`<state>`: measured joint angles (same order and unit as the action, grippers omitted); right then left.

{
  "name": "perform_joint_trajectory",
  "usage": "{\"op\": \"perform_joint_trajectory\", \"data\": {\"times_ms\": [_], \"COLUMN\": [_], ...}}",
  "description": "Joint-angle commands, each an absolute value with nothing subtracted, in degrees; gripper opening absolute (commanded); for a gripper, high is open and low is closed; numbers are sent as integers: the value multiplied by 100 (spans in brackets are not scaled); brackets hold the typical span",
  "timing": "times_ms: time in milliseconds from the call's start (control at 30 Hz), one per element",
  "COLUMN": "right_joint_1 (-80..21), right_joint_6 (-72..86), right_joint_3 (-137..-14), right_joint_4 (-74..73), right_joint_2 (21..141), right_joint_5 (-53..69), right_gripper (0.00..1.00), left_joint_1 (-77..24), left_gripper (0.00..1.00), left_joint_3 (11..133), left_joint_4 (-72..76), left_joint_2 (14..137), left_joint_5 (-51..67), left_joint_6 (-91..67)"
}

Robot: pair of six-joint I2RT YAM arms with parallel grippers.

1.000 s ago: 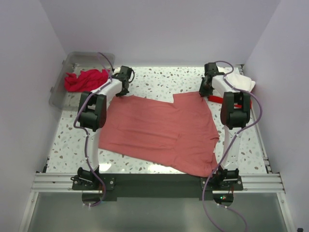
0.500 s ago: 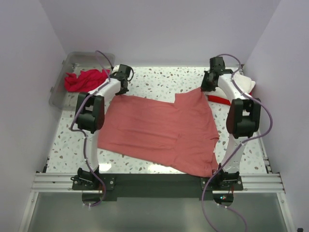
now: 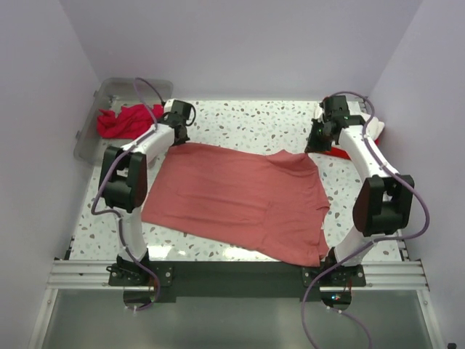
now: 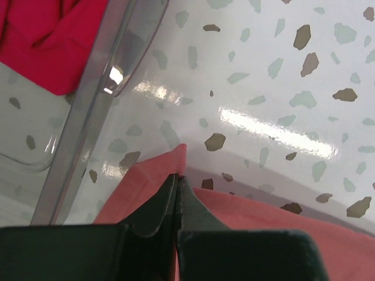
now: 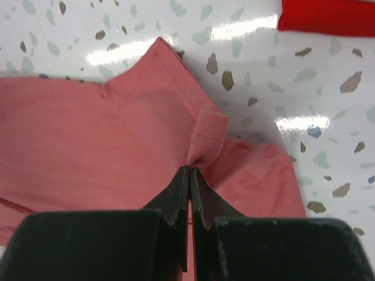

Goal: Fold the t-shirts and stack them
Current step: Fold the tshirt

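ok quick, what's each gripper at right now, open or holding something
left gripper: jaws closed on a corner of the coral-red t-shirt
right gripper: jaws closed on a pinched fold at the same shirt's edge

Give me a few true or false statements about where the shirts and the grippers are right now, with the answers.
1. The left gripper is shut on an edge of the coral-red t-shirt. True.
2. The right gripper hangs open, holding nothing. False: it is shut on a fold of that shirt.
3. The crimson t-shirt lies in the clear plastic bin. True.
4. The coral-red t-shirt is folded into a neat square. False: it lies spread out on the table.
5. The bright red t-shirt lies on the coral-red one. False: bare table separates them.
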<state>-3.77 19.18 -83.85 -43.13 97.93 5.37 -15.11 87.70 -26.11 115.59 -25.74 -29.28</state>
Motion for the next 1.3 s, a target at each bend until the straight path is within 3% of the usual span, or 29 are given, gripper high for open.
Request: {"op": "perform_joint_trajectory", "data": {"times_ms": [0,600,1267], "right_joint_1": [-413,-483,-527], "right_joint_6": [1837,1863,1784], "right_joint_3": [-8044,-6821,-6205], "right_joint_4": [-4719,-5739,-6275], "right_joint_2": [9159,7340,6689], "right_joint_5": [668,791,703], "right_gripper": [0,0,0], "left_joint_1": [-1494,-1494,-1714], "left_gripper": [0,0,0], "left_joint_3": [8343,6725,5846], "left_joint_4": [-2198,-2127,-2171], "left_joint_2": [10873,9326,8587], "left_joint_5": [-2663,-3287,-3498], "left_joint_6": [-2856,-2742,-2566]}}
